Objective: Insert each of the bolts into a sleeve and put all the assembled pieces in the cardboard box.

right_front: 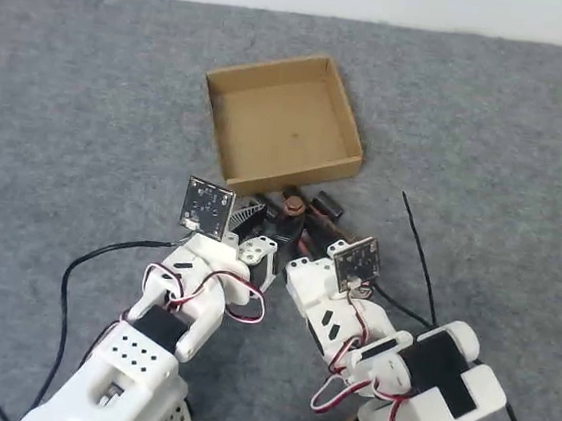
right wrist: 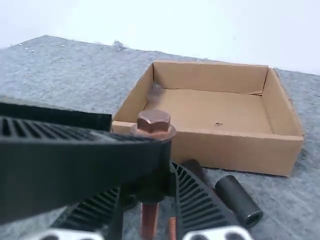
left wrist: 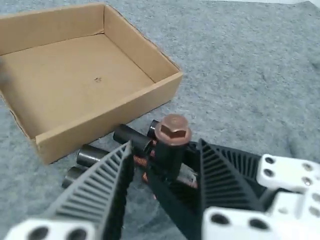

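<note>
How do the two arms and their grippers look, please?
The left arm and right arm are white plastic with black motor blocks and looped red, white and black wires. A square circuit board sits at each wrist. The left gripper and right gripper are black with triangular ribbing. Thin black cables trail behind.

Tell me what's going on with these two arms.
The two arms are assembling bolts and sleeves. The left gripper and right gripper meet around one bolt standing head-up in a sleeve, close by the cardboard box, which is empty. A few spare sleeves lie on the grey mat beside them.
</note>
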You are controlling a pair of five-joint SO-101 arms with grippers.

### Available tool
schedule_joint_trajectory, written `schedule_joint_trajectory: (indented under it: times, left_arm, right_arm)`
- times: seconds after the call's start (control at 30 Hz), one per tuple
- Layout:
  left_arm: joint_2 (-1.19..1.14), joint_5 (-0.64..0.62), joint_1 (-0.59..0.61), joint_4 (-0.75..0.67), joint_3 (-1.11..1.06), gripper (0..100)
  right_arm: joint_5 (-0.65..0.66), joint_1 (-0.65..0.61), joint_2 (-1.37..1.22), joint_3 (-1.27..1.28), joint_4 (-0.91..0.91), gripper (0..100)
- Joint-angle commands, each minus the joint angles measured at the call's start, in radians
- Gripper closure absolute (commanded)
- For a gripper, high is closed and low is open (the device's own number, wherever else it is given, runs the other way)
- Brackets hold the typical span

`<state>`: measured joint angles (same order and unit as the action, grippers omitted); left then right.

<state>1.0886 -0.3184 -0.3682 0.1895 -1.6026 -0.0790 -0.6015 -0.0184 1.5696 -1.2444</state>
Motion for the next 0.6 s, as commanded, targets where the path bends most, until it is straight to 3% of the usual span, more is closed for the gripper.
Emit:
schedule_joint_trajectory:
  times: [0.0,0.27,0.47,0.57]
  left_arm:
    - [0.018,-0.018,-0.002,-0.018,0.039,81]
    - [0.046,-0.017,0.008,-0.014,0.053,82]
    - [0.224,-0.015,0.104,0.078,0.053,100]
    - [0.324,-0.015,0.15,0.17,0.053,98]
  right_arm:
    - [0.015,0.012,0.067,-0.014,-0.018,99.3]
    - [0.015,0.012,0.065,-0.015,-0.016,99.3]
    - [0.015,0.012,0.065,-0.015,-0.016,99.3]
    - [0.015,0.012,0.065,-0.015,-0.015,99.3]
